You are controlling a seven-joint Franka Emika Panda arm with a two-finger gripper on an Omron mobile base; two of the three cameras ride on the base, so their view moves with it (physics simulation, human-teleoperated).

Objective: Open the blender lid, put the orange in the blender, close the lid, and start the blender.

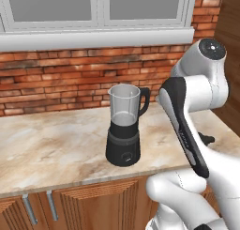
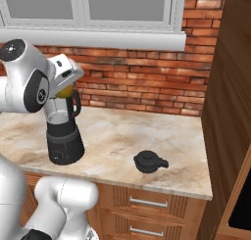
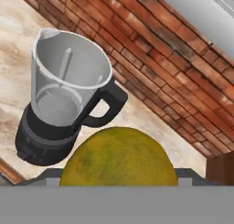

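Table (image 2: 147, 131) carries blender (image 1: 123, 130), jar open and empty, upright. Blender lid (image 2: 149, 161) lies on table well right of blender. Tool (image 2: 64, 89) clamped on orange (image 3: 119, 157), held just above and right of jar mouth; drop likely needs slight shift over it. Orange yellow-green, mottled, round

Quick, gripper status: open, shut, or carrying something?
Gripper: closed on the orange, held up beside the open blender jar.
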